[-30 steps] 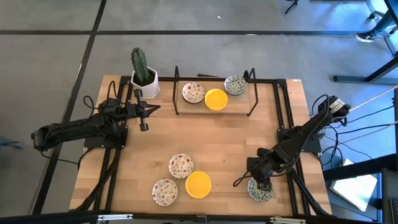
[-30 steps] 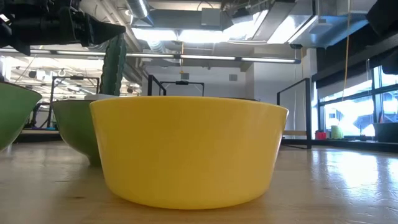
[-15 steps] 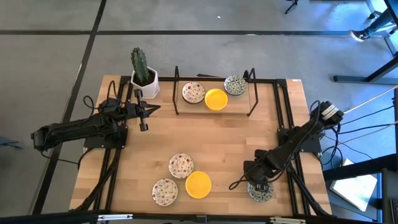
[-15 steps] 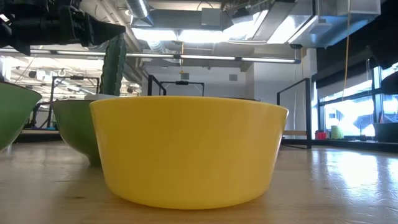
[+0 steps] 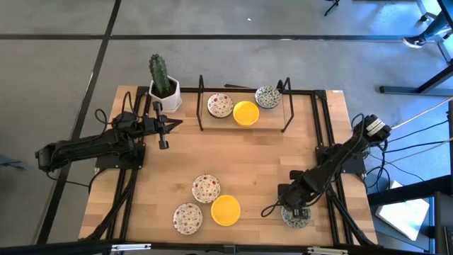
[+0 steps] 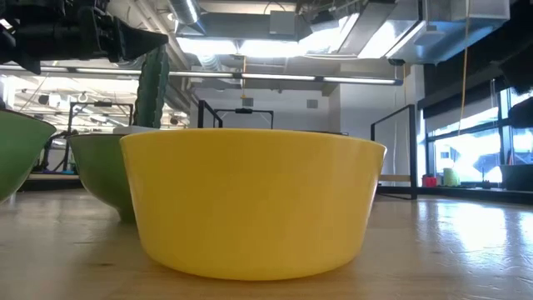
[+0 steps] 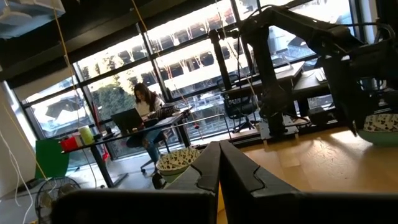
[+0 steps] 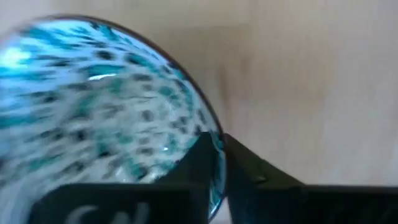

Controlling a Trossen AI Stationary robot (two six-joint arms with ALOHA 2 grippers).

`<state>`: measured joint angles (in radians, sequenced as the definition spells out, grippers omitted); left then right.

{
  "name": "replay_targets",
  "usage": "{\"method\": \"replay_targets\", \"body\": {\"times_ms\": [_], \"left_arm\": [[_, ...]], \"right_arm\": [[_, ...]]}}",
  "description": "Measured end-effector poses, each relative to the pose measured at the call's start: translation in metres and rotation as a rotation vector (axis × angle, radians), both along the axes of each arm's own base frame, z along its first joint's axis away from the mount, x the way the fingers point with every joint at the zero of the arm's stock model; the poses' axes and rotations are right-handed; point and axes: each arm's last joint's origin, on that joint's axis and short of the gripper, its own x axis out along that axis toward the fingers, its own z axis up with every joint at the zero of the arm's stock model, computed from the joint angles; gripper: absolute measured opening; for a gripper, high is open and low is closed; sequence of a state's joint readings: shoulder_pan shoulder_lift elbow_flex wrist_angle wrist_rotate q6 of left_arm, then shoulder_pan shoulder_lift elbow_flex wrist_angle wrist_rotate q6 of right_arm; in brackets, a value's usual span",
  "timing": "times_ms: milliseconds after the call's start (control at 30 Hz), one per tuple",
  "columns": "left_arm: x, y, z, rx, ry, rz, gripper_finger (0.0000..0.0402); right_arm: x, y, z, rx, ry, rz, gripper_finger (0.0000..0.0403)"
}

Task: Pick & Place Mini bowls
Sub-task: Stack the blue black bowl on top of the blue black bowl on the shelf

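A green-blue patterned mini bowl (image 5: 297, 218) sits near the table's near right corner, with my right gripper (image 5: 295, 210) down on it and shut on its rim. Two red-speckled mini bowls (image 5: 206, 188) (image 5: 187, 218) and a yellow one (image 5: 226, 210) rest on the wood at the near middle. Three more, red-speckled (image 5: 220, 105), yellow (image 5: 245, 112) and green-blue (image 5: 267, 96), sit inside the black frame (image 5: 201, 106) at the far edge. My left gripper (image 5: 163, 136) hangs shut above the table's left side, holding nothing. My right gripper pinches the green-blue bowl's rim (image 8: 210, 124) between its two fingers, one finger (image 8: 198, 157) inside the bowl and the other (image 8: 249, 167) outside its wall. The fingers come from above, pointing down. In the high view the bowl stays on the table.
A cactus in a white six-sided pot (image 5: 164, 91) stands at the far left corner. In the low view a yellow bowl (image 6: 250, 200) fills the front, with two other bowls (image 6: 98, 171) to its left. A person sits at a desk (image 7: 144, 106) in the room beyond.
My right arm has sunk lower and shifted a little toward the table's near edge, bringing its gripper down onto the green-blue bowl. The bowl has stayed where it was.
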<state>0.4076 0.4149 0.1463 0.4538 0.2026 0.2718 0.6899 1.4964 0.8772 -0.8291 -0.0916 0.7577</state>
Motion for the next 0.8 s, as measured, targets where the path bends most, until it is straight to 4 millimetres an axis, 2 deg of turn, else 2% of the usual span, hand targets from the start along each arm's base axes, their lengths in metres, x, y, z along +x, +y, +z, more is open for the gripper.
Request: {"method": "replay_targets", "body": {"times_ms": [67, 267, 367, 567, 800], "left_arm": [[0.0, 0.0, 0.0, 0.0, 0.0, 0.0, 0.0003], [0.0, 0.0, 0.0, 0.002, -0.001, 0.0, 0.0003], [0.0, 0.0, 0.001, 0.006, -0.009, 0.002, 0.0003], [0.0, 0.0, 0.002, 0.012, -0.021, 0.002, 0.0003], [0.0, 0.0, 0.002, 0.012, -0.02, 0.003, 0.0003]], "right_arm": [[0.001, 0.001, 0.002, 0.011, -0.018, 0.032, 0.0016], [0.006, -0.009, 0.007, -0.002, -0.041, 0.047, 0.0032], [0.013, -0.015, 0.017, -0.018, -0.116, 0.081, 0.0014], [0.03, -0.031, 0.045, -0.038, -0.317, 0.154, 0.0023], [0.046, -0.066, 0.075, 0.001, -0.548, 0.083, 0.0013]]}}
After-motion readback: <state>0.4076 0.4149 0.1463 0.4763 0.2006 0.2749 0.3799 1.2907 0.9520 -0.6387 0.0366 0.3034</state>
